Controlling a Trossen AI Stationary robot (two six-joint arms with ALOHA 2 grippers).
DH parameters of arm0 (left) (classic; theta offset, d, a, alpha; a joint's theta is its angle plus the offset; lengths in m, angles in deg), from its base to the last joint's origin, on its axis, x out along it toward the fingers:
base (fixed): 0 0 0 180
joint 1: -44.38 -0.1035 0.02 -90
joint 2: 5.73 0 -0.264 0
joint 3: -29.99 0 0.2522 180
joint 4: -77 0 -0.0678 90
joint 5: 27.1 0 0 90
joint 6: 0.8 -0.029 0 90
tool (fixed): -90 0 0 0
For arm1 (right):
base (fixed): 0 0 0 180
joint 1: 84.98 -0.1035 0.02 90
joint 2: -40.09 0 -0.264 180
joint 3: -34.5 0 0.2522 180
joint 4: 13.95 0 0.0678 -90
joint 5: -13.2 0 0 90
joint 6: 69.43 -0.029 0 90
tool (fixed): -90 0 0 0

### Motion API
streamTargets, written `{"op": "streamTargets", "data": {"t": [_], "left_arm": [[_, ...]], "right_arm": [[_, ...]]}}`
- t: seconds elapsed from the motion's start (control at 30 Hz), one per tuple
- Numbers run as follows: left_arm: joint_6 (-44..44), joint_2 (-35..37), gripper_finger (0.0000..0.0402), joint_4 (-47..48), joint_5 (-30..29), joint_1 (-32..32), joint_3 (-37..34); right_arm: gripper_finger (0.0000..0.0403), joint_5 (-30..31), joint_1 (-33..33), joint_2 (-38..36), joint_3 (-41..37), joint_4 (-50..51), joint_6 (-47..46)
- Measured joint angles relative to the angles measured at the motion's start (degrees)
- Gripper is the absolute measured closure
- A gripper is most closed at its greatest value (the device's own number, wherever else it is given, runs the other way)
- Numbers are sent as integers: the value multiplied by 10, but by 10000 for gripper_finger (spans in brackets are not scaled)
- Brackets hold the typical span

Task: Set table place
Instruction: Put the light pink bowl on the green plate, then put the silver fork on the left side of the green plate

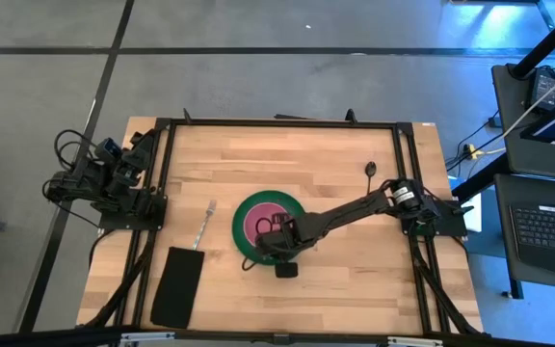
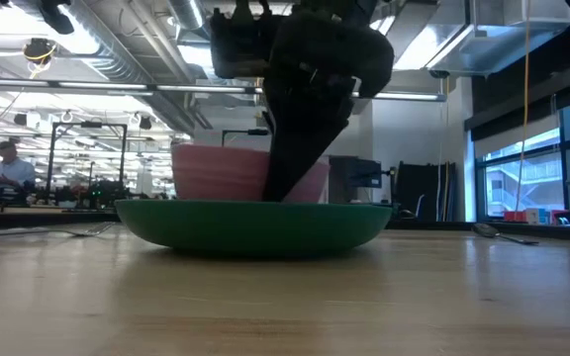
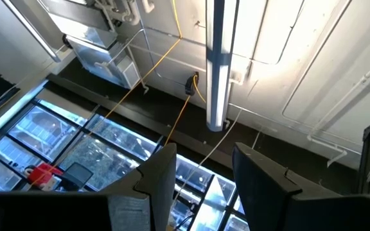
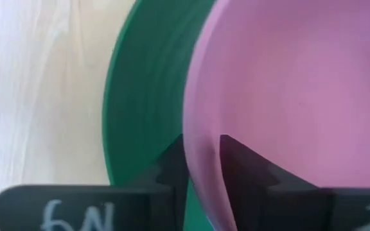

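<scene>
my right gripper [image 4: 203, 163] is pinched on the rim of the pink bowl [image 4: 300, 96], one finger inside, one outside. bowl sits on the green plate [image 1: 246, 224] mid-table [image 1: 355, 280]. left gripper [image 3: 201, 173] parked at the left edge, fingers apart, holding nothing

Black cloth [image 1: 177, 286], perhaps a napkin.

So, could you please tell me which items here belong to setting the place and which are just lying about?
Belongs to the job:
green plate
pink bowl on the plate, its rim gripped by the right end effector
fork
spoon

Just lying about:
black cloth
left end effector, parked off the table's left edge
</scene>
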Motion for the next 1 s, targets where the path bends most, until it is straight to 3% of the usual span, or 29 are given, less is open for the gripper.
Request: {"op": "streamTargets", "data": {"t": [0.23,0.47,0.67,0.87,1.0], "left_arm": [[0,0,255,0,0,0,0],[40,0,255,2,3,0,0],[122,-6,255,63,101,0,0],[223,-67,255,143,142,1,6],[247,-123,255,243,140,4,62]], "right_arm": [[276,3,0,-2,86,72,1],[274,4,1,-3,218,180,5],[278,6,19,-4,345,289,5],[278,10,50,-54,331,304,10],[278,11,73,-69,331,343,2]]}}
